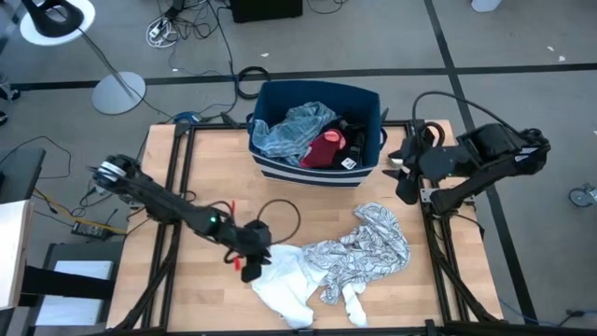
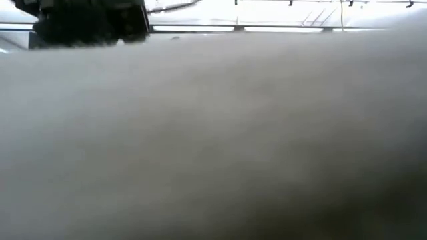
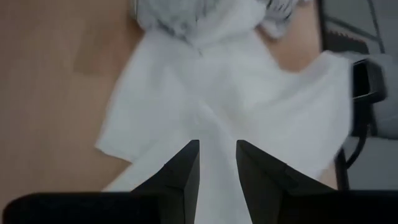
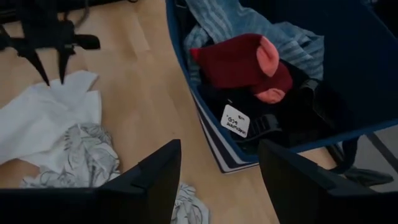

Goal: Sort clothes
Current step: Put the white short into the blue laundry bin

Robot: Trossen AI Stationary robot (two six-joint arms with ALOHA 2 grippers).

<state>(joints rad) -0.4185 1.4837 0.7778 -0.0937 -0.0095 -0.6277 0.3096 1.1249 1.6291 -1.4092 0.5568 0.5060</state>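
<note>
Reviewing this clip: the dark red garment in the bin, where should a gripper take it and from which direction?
Probably from straight above, pinching the raised hump of the dark red garment. It lies on top of the pile in the blue bin, beside the blue striped cloth, and the bin's walls block any sideways approach. The open right gripper waits next to the bin.

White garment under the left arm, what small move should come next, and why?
Probably lower the left end effector a little and close it on the white garment. Its fingers stand apart right over the cloth, seemingly with nothing pinched between them yet, and the garment lies flat on the table, partly overlapped by the patterned garment. The right end effector waits open near the bin.
</note>
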